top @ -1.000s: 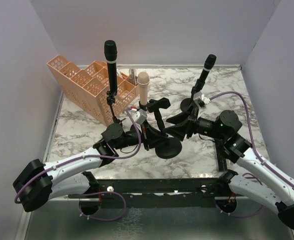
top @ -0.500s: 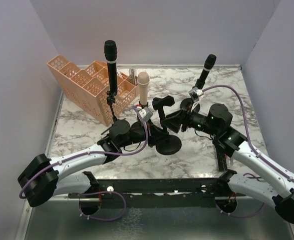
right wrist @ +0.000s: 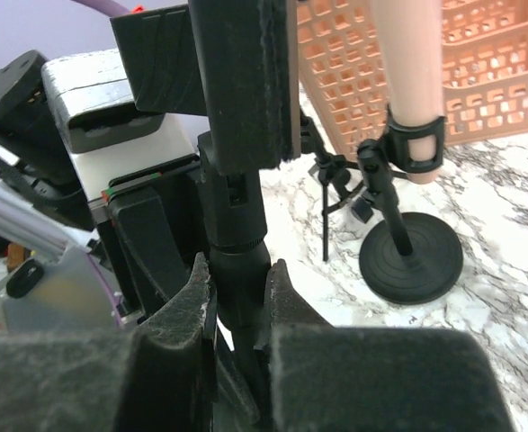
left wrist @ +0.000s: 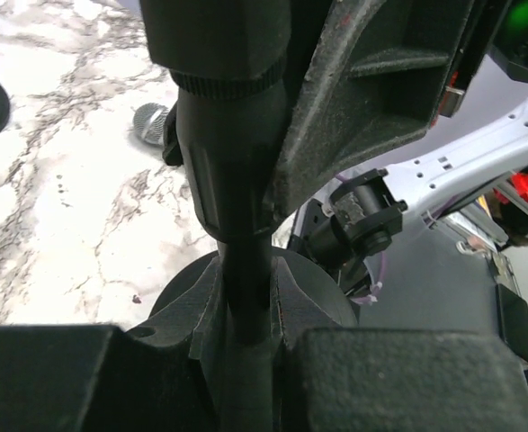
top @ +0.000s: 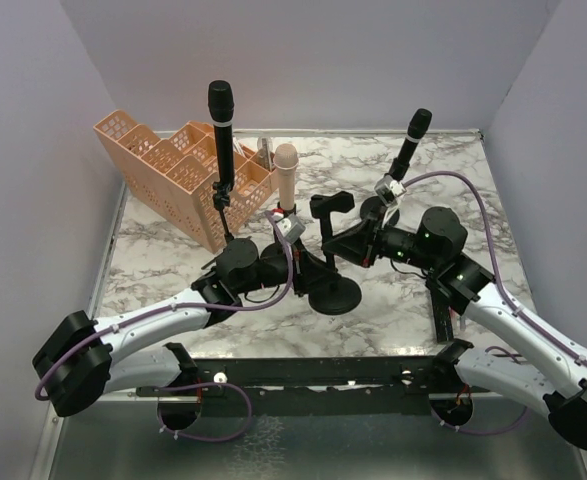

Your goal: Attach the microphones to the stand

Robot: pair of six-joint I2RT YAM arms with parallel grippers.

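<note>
A slim black metal stand [top: 339, 297] with a round disc base is being gripped from both sides. The left claw [left wrist: 246, 304] is being pressed tight onto its thin smooth post just above the base. The right claw [right wrist: 237, 292] is being pinched onto the same post, apparently further up, below the empty clip.

The step is probably being done best if the post is being kept upright and the disc raised above the marbled desk [top: 403, 305]. The post looks slick, so a firm squeeze is being called for. One claw is likely being needed as a brace while the other is being freed to fetch.

Beside the stand, a black microphone with a silver mesh head [left wrist: 151, 123] is lying on the desk. Just behind the stand, a matte pale pink microphone [top: 286, 165] is being held in a clip. Farther back left, an all-black microphone [top: 221, 108] is standing upright by a peach lattice plastic basket [top: 163, 165]. Back right, a second black microphone [top: 413, 128] is leaning.
</note>
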